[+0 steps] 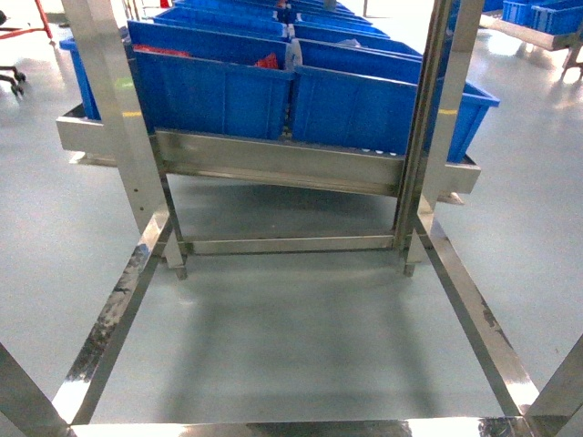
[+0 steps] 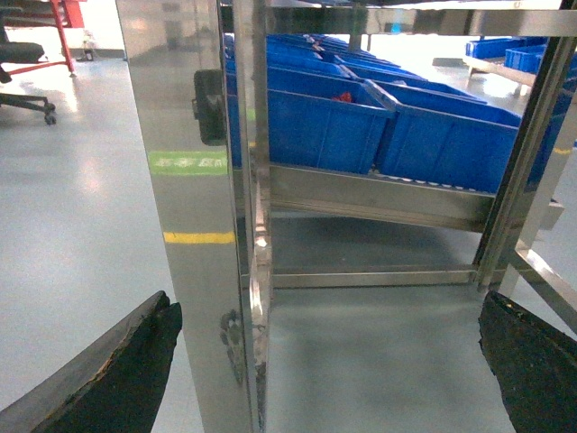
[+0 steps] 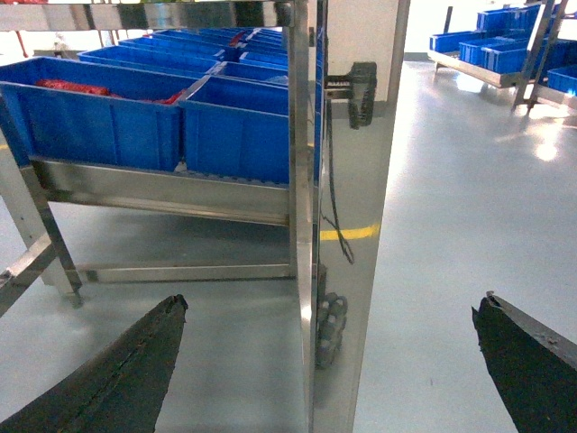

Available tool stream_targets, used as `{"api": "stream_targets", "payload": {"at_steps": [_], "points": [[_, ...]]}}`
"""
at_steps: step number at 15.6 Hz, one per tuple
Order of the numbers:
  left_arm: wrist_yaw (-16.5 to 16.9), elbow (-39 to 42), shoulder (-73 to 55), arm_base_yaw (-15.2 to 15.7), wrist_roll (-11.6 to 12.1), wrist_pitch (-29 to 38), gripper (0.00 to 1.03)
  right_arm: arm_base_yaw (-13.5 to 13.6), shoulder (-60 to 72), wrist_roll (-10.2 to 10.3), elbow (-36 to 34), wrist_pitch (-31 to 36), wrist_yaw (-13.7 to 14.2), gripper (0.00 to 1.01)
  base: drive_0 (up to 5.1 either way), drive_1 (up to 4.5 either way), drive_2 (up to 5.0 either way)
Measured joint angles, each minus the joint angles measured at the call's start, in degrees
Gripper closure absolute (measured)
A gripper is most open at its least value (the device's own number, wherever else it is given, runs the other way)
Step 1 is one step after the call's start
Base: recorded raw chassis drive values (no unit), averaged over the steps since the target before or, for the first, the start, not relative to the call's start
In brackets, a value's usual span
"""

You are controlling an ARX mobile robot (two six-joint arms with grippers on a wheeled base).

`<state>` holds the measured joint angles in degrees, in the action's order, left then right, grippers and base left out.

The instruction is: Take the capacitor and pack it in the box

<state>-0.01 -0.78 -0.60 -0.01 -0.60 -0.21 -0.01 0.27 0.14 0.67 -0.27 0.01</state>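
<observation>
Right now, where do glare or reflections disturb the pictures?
Head view: bright glare on the steel frame rail at lower right. Left wrist view: the polished post mirrors floor markings. Right wrist view: lamp glare on the floor; the blue bins stay clear.

The rack frame [image 1: 127, 155] is polished, mirror-bright steel, scuffed on its lower rail [image 1: 105, 332]. The blue bins [image 1: 214, 91] are smooth, slightly glossy plastic. The grey floor [image 1: 301, 337] looks sealed and softly reflective
</observation>
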Motion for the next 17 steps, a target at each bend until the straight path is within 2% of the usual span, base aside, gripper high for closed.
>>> {"api": "stream_targets", "payload": {"at_steps": [17], "points": [[0.00, 0.00, 0.00, 0.00, 0.02, -0.20, 0.05, 0.00, 0.00, 0.00, 0.00, -0.07, -0.02, 0.03, 0.0, 0.00, 0.0]]}}
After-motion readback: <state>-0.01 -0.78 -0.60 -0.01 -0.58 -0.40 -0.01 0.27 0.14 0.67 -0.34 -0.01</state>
